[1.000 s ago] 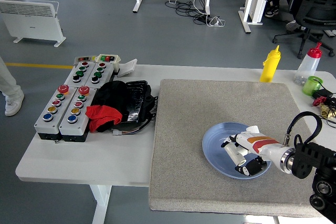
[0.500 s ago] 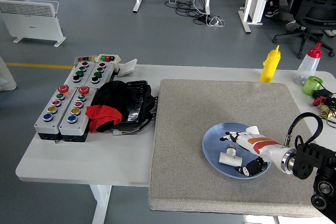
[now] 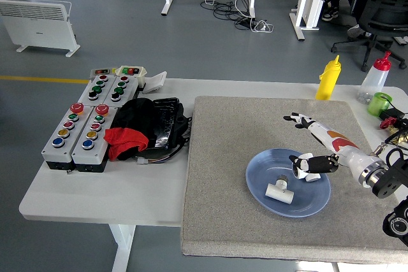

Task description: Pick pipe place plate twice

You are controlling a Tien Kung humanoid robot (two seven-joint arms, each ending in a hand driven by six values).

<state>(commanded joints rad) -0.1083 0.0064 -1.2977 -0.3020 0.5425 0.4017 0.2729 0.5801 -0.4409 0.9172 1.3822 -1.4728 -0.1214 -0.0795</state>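
A white pipe fitting [image 3: 279, 189] lies on the blue plate [image 3: 261, 176], left of the plate's middle. My right hand [image 3: 308, 148] hovers above the plate's right part, raised off it, with the fingers spread and nothing in them. Its thumb and lower fingers [image 3: 312, 165] hang over the plate's right side, apart from the fitting. The left arm is out of view.
The plate sits on a grey mat [image 3: 236, 132]. Yellow [image 3: 328, 79] and red-capped [image 3: 375, 79] squeeze bottles and a green cup [image 3: 380, 103] stand at the back right. Button boxes [image 3: 83, 125] and a black and red cloth bundle [image 3: 143, 128] fill the left side.
My right hand let go of the pipe fitting onto the plate, then opened and lifted up and to the right, away from it.
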